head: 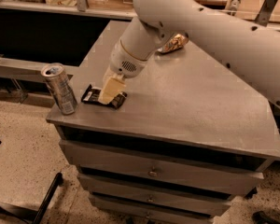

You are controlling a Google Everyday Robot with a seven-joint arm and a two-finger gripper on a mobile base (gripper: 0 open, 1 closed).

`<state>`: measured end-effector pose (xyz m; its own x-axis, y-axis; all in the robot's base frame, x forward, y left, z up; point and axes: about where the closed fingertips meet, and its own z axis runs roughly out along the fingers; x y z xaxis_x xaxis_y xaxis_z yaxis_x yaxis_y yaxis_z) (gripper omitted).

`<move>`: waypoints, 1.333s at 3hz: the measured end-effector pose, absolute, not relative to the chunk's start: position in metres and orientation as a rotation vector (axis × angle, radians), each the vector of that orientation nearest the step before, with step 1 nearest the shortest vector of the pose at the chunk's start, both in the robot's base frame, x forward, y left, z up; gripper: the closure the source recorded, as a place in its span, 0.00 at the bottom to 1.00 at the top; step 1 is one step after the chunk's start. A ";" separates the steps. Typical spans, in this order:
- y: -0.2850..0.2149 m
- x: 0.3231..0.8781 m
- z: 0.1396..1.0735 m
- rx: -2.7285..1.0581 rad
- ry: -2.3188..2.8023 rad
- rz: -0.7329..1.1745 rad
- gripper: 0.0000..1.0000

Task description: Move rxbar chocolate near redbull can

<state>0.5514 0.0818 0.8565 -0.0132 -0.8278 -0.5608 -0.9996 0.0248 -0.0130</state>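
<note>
The redbull can (59,88) stands upright at the front left corner of the grey cabinet top (186,101). The rxbar chocolate (90,95) lies flat on the top just right of the can, a black wrapper with a white patch at its left end. My gripper (110,90) reaches down from the white arm (200,27) and sits right over the middle of the bar, its cream-coloured fingers (108,88) covering part of the wrapper. A small gap separates the bar from the can.
A gold-brown object (173,43) lies at the back of the top, partly behind the arm. The cabinet has several drawers (151,171) below. A dark counter with a shelf runs behind at the left. The floor is speckled.
</note>
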 end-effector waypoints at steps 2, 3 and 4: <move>0.055 0.562 0.875 -1.781 1.847 0.589 0.00; 0.018 0.574 0.914 -1.759 1.763 0.515 0.00; 0.018 0.574 0.914 -1.759 1.763 0.515 0.00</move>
